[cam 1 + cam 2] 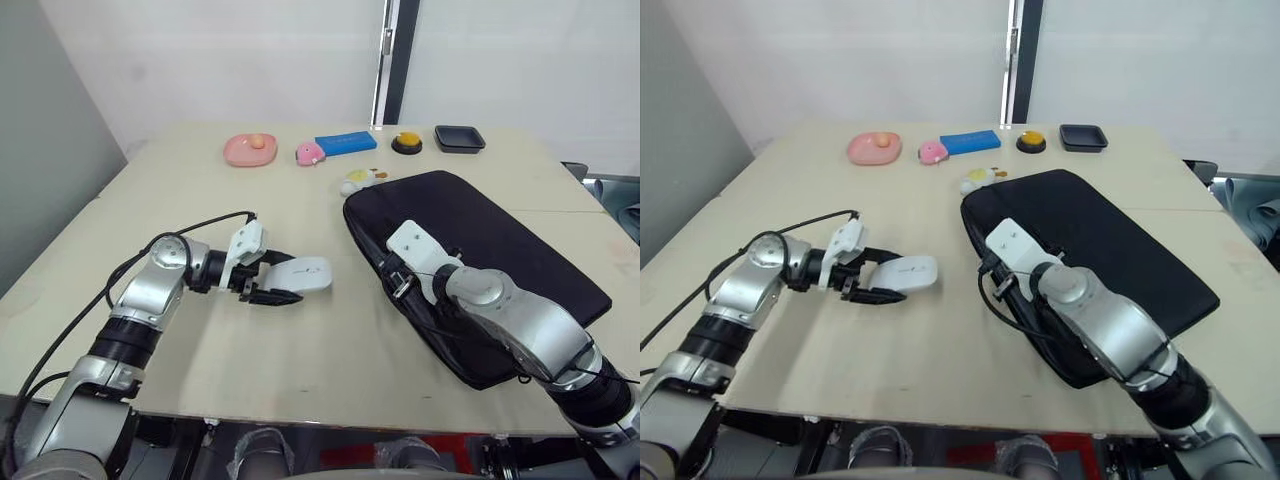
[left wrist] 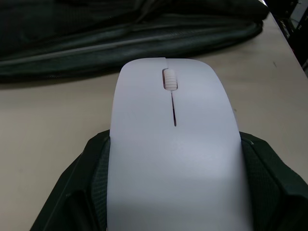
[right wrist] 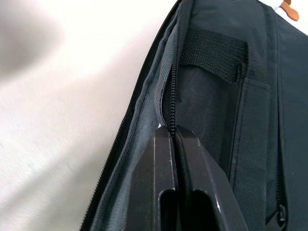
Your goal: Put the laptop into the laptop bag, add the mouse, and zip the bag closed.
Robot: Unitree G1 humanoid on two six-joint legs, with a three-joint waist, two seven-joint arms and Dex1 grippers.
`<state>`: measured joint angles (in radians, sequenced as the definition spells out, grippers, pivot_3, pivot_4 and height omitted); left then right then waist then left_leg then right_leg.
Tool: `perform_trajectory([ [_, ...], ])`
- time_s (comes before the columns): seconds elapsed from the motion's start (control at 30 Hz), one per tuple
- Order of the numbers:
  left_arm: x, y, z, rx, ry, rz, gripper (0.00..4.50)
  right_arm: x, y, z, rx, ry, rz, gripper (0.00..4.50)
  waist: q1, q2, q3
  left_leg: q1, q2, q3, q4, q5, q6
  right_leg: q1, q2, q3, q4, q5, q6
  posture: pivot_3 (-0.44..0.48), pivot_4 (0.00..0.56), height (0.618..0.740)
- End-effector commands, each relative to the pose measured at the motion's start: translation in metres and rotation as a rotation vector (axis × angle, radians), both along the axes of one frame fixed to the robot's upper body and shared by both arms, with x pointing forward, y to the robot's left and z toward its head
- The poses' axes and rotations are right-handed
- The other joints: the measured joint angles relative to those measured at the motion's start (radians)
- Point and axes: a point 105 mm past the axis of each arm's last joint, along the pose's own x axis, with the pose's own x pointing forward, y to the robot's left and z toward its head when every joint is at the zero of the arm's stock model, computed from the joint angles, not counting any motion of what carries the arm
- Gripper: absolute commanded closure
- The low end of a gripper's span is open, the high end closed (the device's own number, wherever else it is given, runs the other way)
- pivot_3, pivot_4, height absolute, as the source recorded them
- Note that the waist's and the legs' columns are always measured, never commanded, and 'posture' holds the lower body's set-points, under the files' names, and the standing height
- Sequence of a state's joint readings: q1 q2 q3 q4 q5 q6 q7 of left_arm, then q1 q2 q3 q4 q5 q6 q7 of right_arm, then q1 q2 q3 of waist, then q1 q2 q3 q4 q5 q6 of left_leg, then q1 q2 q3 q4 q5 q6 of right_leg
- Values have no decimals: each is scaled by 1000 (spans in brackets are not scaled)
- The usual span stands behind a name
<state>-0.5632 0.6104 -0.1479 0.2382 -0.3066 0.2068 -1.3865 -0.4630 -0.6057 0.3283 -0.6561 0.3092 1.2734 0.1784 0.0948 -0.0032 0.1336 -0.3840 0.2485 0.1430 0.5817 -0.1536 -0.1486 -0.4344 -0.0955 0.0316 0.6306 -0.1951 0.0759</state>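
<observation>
Because the mouse (image 1: 304, 274) is a low, smooth white shell, it should be light and rigid but slippery; the safest hold is across its two long sides near the back half, which is where the left gripper (image 1: 272, 284) has it now. In the left wrist view the black fingers (image 2: 82, 183) flank the rear of the mouse on both sides, clamped on it, scroll wheel pointing away toward the bag. Mouse sits just above or on the table (image 1: 180, 180), left of the bag, apart from it; contact with the tabletop cannot be told.

The laptop bag (image 1: 500, 250) lies flat at the table's right, soft black fabric, floppy at its edges. Right gripper (image 3: 174, 144) has its fingers pressed together at the bag's near-left zipper edge, apparently pinching fabric or the zip there; exact contents of the pinch not resolvable. Judgement: opening looks narrow, so the mouse must enter nose first.
</observation>
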Motion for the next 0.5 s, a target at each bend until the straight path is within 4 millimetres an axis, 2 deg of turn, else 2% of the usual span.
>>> perform_trajectory([
  [0.03,-2,-24,7,-12,-10,-25,1624,-2,2,29,121,-53,-3,4436,-1,0,0,0,0,0,0,0,0,0,0,0,0,0,0,0,150,740],
  [0.1,-2,-30,7,-7,-10,-29,1624,-2,2,37,186,-43,-9,4436,0,0,0,0,0,0,-1,0,0,0,0,-1,0,-1,-1,0,150,740],
  [0.23,8,-57,10,-26,-4,-10,1624,4,-12,83,410,-83,-42,4436,1,0,1,-1,0,0,0,0,1,0,0,0,1,0,-1,0,150,740],
  [0.3,16,-72,13,-54,4,22,1624,1,-17,99,465,-89,-16,4436,5,0,1,-1,0,0,1,1,2,0,0,0,1,1,-1,0,150,740],
  [0.5,22,-108,19,-90,-4,44,1624,4,-37,122,498,-108,-48,4436,8,0,1,-1,0,0,0,2,4,0,0,0,0,1,-1,0,150,740],
])
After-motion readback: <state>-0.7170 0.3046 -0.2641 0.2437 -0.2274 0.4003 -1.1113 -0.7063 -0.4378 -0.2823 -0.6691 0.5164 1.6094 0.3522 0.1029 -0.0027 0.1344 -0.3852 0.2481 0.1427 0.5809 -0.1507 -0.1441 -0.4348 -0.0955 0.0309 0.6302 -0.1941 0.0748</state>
